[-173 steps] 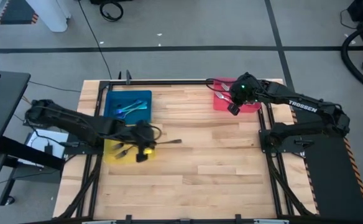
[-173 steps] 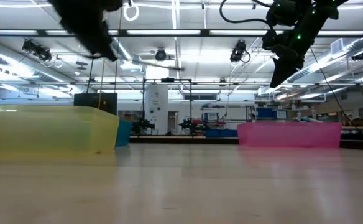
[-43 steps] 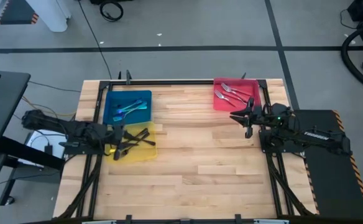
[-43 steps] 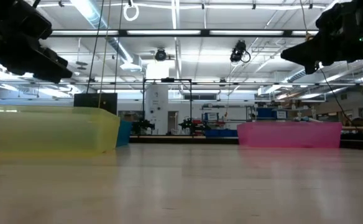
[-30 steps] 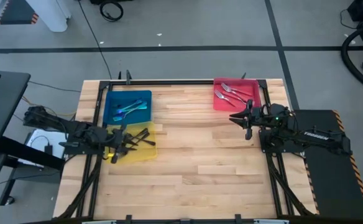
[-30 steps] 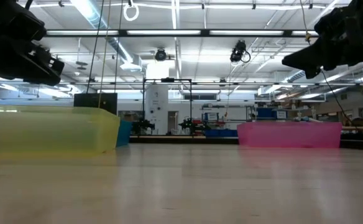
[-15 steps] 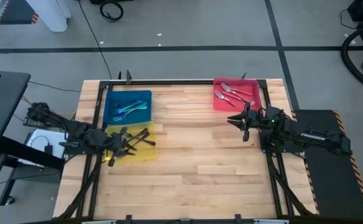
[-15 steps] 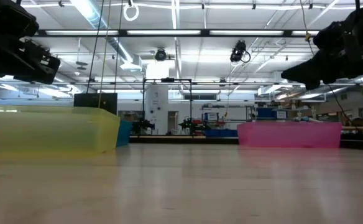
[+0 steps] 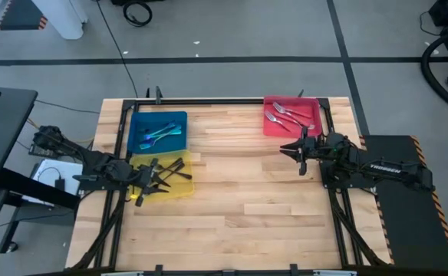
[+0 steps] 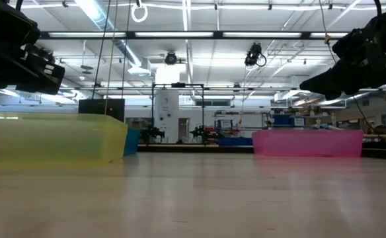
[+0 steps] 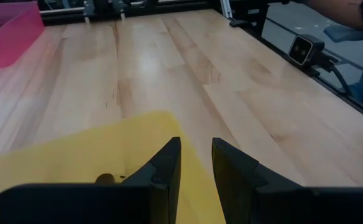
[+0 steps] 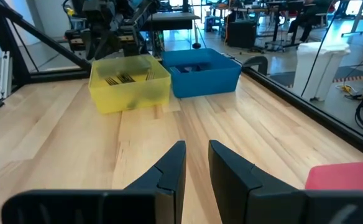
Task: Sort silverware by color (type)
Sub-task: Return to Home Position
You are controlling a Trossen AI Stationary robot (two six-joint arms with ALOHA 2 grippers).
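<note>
The silverware lies sorted in three trays. Teal forks (image 9: 161,134) lie in the blue tray (image 9: 141,123), dark forks (image 9: 170,168) in the yellow tray (image 9: 179,188), and silvery forks (image 9: 287,115) in the red tray (image 9: 314,129). My left gripper (image 9: 138,192) hovers open over the yellow tray's (image 11: 107,155) near left corner, nothing between its fingers (image 11: 196,146). My right gripper (image 9: 288,149) hangs open just in front of the red tray, pointing level across the table toward the yellow and blue trays (image 12: 196,149).
Bare wooden tabletop (image 9: 247,199) spreads between the trays and along the near edge. A black frame rail (image 9: 209,100) runs along the far edge. In the low view both grippers (image 10: 41,69) (image 10: 318,82) hang above the trays' rims.
My right gripper has sunk a little toward the table, now pointing nearly level instead of down. My left gripper has swung slightly toward the table's left near side over the yellow tray. Only the left has opened, partway; the forks lie as before.
</note>
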